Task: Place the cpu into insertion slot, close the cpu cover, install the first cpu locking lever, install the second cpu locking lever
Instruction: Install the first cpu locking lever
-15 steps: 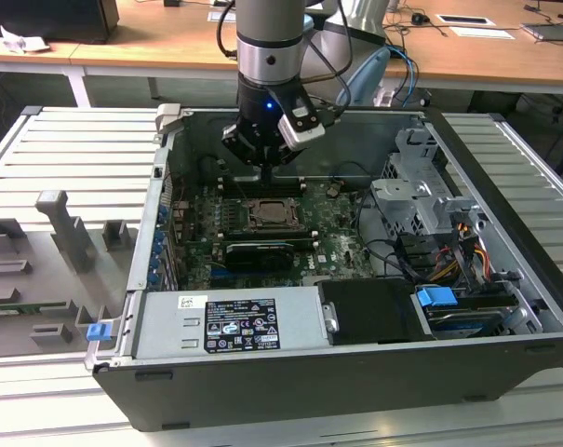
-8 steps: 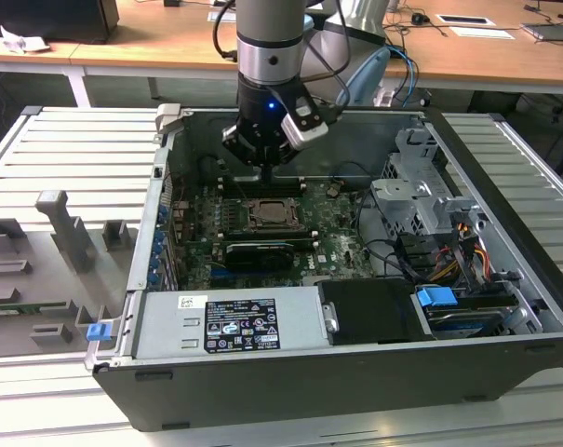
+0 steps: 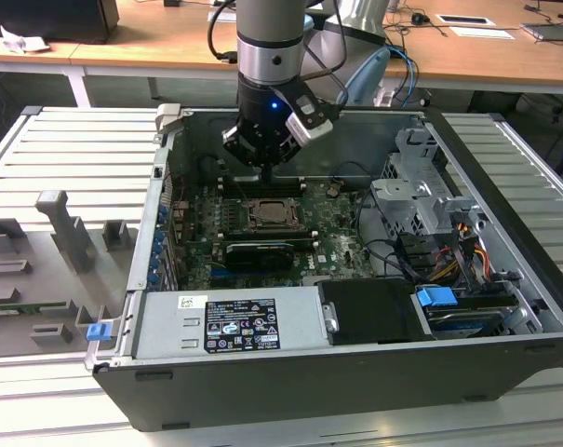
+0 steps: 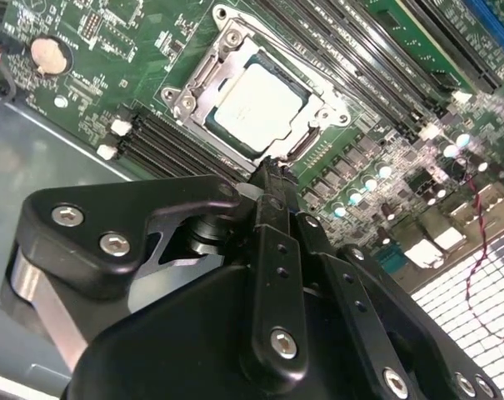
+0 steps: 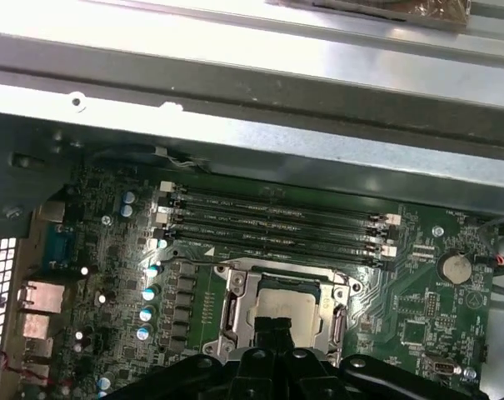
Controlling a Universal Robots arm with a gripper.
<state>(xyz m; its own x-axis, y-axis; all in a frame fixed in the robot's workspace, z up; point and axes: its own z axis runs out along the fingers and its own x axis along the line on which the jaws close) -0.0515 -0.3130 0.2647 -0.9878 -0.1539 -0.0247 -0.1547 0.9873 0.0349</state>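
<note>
Because it was square, the cpu (image 4: pixel 258 108) showed no long axis. It lay flat, pale metal top upward, seated in the insertion slot (image 4: pixel 300 148) with its edges parallel to the slot's rim. The cpu cover (image 4: pixel 203 83) lay down over it, and the chip showed through the cover's window in both wrist views.

The end effector (image 4: pixel 268 171) had its fingers together on nothing, with the tip at one edge of the cover; whether it touched the metal could not be told. The first wrist view set four long memory slots (image 5: pixel 276 225) just beyond the socket and a coin cell (image 5: pixel 454 267) off to one side.

The exterior view gave the wider setting. The arm stood upright over the socket inside the open computer case (image 3: pixel 355 382). A black card (image 3: pixel 262 251) lay at 6 o'clock from the socket, the labelled power supply (image 3: pixel 230 321) farther along the same line, and a drive cage (image 3: pixel 421 200) at 3 o'clock. The case rested on a ribbed grey surface (image 3: pixel 67 149).
</note>
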